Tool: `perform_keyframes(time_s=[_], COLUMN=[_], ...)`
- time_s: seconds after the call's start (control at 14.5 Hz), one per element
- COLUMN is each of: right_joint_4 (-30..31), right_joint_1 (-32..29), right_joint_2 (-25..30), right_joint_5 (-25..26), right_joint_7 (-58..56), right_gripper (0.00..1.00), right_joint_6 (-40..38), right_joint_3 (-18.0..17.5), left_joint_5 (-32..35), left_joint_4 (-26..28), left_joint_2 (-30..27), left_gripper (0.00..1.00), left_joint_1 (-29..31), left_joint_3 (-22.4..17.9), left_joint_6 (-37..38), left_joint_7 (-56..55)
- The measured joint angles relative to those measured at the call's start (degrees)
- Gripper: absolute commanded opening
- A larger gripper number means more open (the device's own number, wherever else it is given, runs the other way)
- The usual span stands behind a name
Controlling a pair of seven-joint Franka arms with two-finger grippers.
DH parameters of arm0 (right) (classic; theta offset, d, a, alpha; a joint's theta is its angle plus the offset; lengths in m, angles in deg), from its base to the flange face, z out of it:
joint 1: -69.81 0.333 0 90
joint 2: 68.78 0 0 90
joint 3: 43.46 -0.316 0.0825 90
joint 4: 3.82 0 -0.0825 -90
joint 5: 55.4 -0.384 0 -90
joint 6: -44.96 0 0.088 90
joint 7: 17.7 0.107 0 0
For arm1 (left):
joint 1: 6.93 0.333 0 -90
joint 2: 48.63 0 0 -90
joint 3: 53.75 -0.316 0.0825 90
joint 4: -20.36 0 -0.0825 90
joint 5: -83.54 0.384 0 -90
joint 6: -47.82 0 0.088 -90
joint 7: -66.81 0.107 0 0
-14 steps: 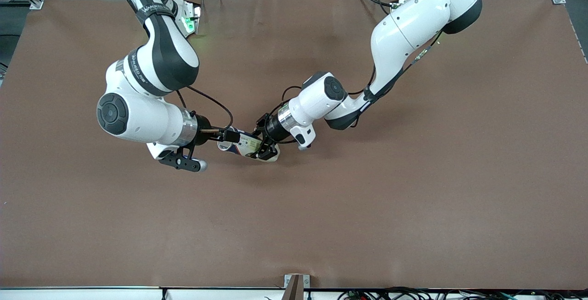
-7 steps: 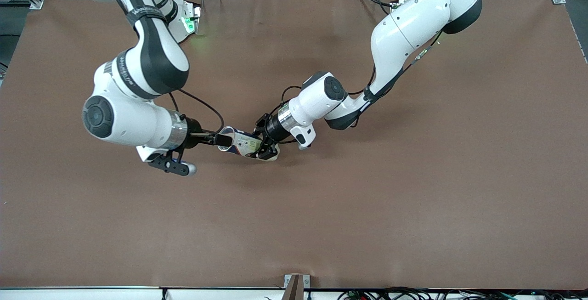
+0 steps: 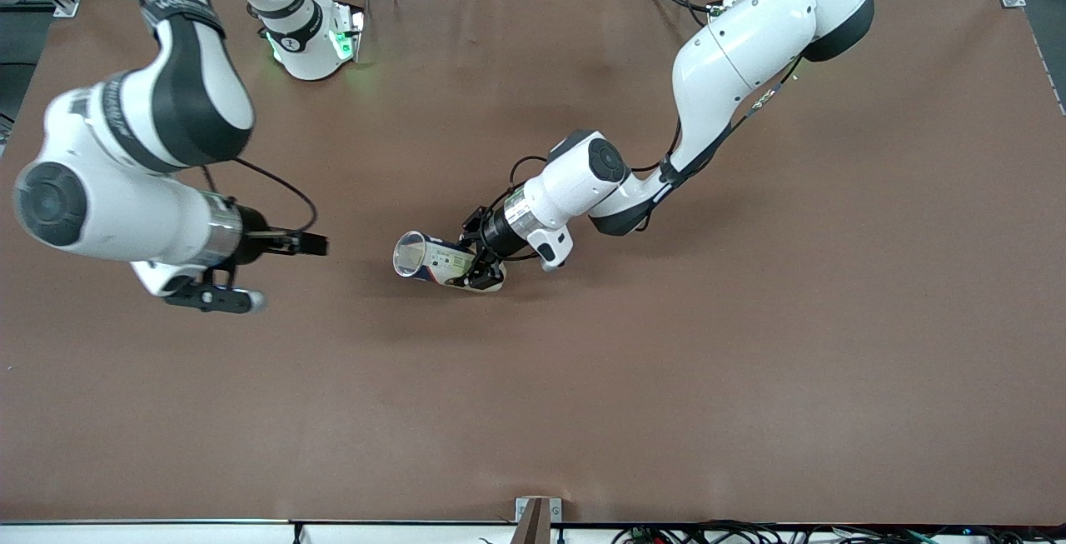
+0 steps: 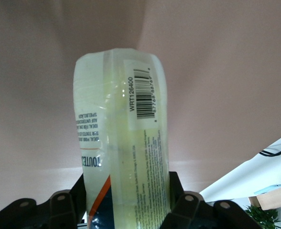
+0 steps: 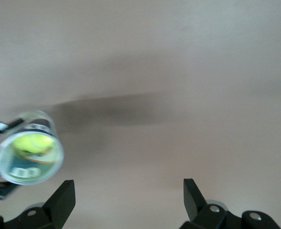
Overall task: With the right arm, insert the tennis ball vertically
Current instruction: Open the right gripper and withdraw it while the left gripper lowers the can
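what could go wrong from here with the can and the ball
1. The left gripper holds the can tilted about halfway, mouth slanting up; the ball inside could roll out if it tips further.
2. The grip sits at the can's closed end, so the clear can might slip or twist.
3. The right gripper, open over bare table, is too far off to catch anything.

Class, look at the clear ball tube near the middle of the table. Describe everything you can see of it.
The tube is a clear plastic can with a printed label and barcode, lying tilted low over the brown table. Its open mouth faces the right arm's end, and a yellow-green tennis ball shows inside. The left gripper clamps its closed end. The right gripper is apart from it, open.
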Motion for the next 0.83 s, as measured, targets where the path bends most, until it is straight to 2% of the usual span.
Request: perform_keyframes(time_s=[0.21, 0.34, 0.55, 0.83], right_joint_4=[0.5, 2.0, 3.3, 3.6], right_joint_1=[-5.0, -7.9, -8.6, -8.3], right_joint_2=[3.9, 7.1, 11.6, 16.6], right_joint_5=[2.0, 3.9, 8.1, 9.1], right_joint_7=[-8.8, -12.4, -13.5, -13.5], right_gripper=[1.0, 1.0, 1.0, 1.0], right_joint_6=[-2.3, -2.9, -2.9, -2.9], right_joint_3=[0.2, 0.3, 0.0, -0.8], left_joint_5=[0.0, 0.0, 0.0, 0.0], left_joint_4=[0.1, 1.2, 3.9, 5.4], left_joint_2=[0.0, 0.1, 0.7, 2.0], left_gripper=[0.56, 0.56, 0.56, 0.56], left_joint_1=[0.2, 0.2, -0.4, -1.2], left_joint_3=[-0.4, -0.5, -0.4, 0.4], left_joint_6=[-1.9, -5.9, -13.3, -18.8], left_joint_7=[0.1, 0.8, 1.0, 0.1])
